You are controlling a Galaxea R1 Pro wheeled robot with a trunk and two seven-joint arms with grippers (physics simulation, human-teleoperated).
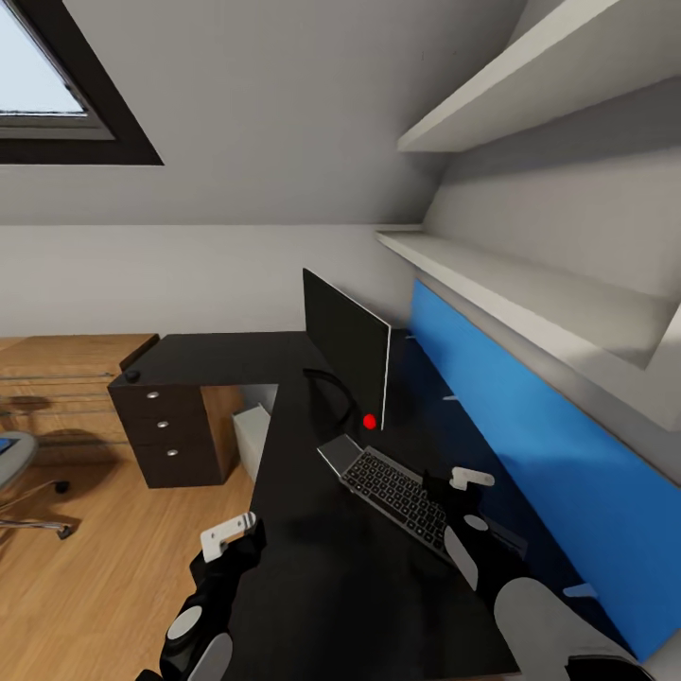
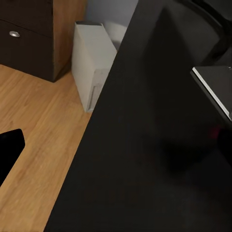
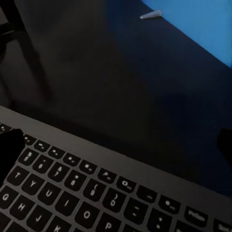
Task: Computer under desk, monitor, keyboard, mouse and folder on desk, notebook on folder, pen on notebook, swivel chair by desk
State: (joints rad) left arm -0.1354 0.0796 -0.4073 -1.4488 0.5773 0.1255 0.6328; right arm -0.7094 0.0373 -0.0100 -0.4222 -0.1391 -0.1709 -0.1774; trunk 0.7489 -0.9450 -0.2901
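Observation:
The black desk (image 1: 312, 577) carries the monitor (image 1: 345, 345) with the keyboard (image 1: 388, 487) lying askew in front of it. On the far corner, above the drawer unit (image 1: 170, 430), sits the mouse (image 1: 132, 375). The computer (image 1: 251, 440) stands under the desk, pale grey in the left wrist view too (image 2: 94, 63). At the left edge is the swivel chair (image 1: 24, 492) with a sliver of the blue folder (image 1: 4, 445) on its seat. My right gripper (image 1: 463, 492) hovers open over the keyboard's rear rim (image 3: 96, 159). My left gripper (image 1: 232, 534) is open above the desk's front edge (image 2: 111, 145). Notebook and pen are out of view.
A blue back panel (image 1: 530, 426) runs along the desk's right side under two white wall shelves (image 1: 511, 274). A light wooden chest (image 1: 66, 369) stands at the far left wall. Wooden floor (image 1: 95, 567) lies between the chair and the desk.

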